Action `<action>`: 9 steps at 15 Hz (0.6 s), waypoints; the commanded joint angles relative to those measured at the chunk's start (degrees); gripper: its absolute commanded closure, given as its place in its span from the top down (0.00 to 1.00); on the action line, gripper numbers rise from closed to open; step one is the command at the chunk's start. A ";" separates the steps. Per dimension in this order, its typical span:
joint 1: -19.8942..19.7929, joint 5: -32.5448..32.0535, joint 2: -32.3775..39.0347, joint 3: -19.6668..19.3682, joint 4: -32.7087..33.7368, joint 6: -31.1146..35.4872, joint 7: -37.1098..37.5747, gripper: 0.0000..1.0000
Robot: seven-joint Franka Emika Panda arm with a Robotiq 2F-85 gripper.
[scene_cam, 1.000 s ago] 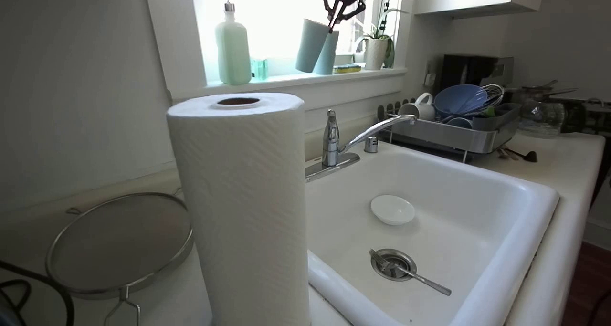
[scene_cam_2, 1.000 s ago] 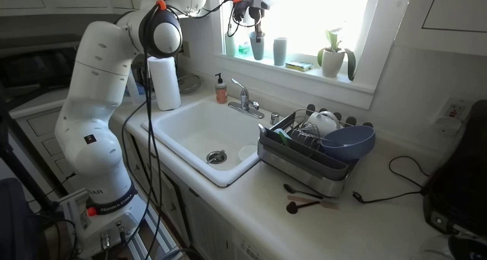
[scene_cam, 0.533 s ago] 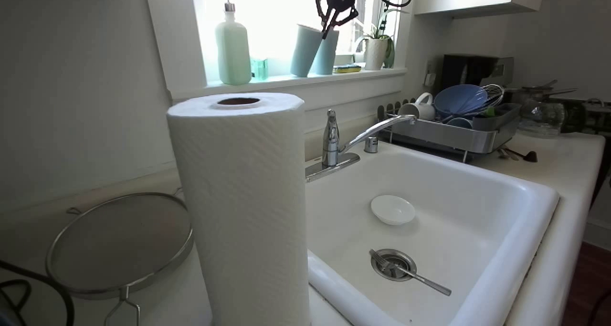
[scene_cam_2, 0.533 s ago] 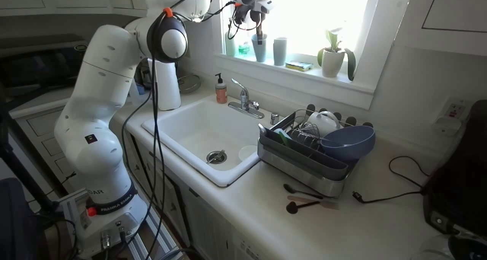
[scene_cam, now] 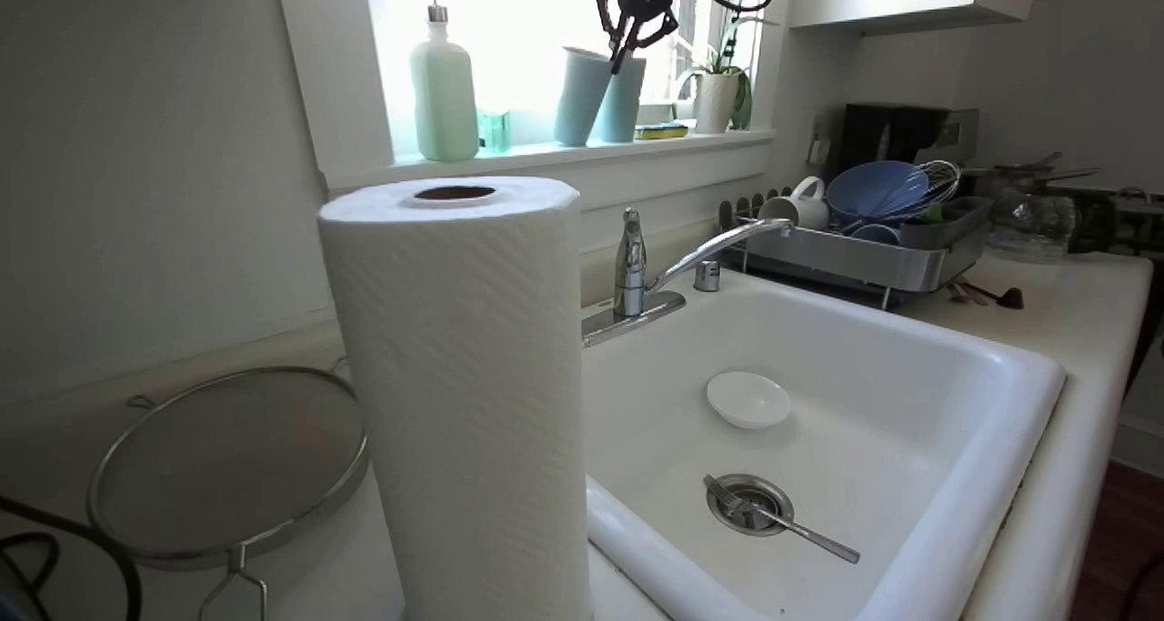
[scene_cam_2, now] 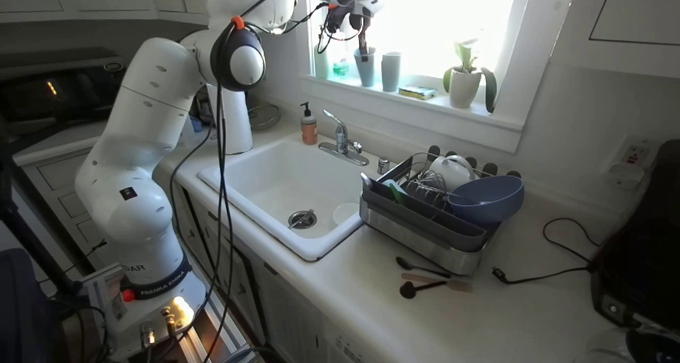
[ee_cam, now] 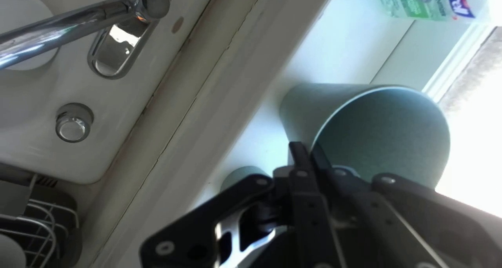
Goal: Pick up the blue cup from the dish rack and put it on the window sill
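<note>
In an exterior view, the gripper pinches the rim of the blue cup, tilted over the window sill near an upright cup. In an exterior view, the dish rack stands lower than the sill. In the wrist view, fingers straddle that rim; whether the base touches the sill is unclear.

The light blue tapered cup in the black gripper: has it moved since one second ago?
Yes. In an exterior view, the cup has gone down toward the long white window sill and left toward the pale green pump bottle.
</note>
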 commanded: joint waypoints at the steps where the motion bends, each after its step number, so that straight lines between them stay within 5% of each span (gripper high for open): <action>1: 1.00 -1.68 2.74 -0.75 4.96 -1.00 2.31 0.31; 9: 0.77 -1.06 4.97 -0.34 7.80 2.56 2.08 0.85</action>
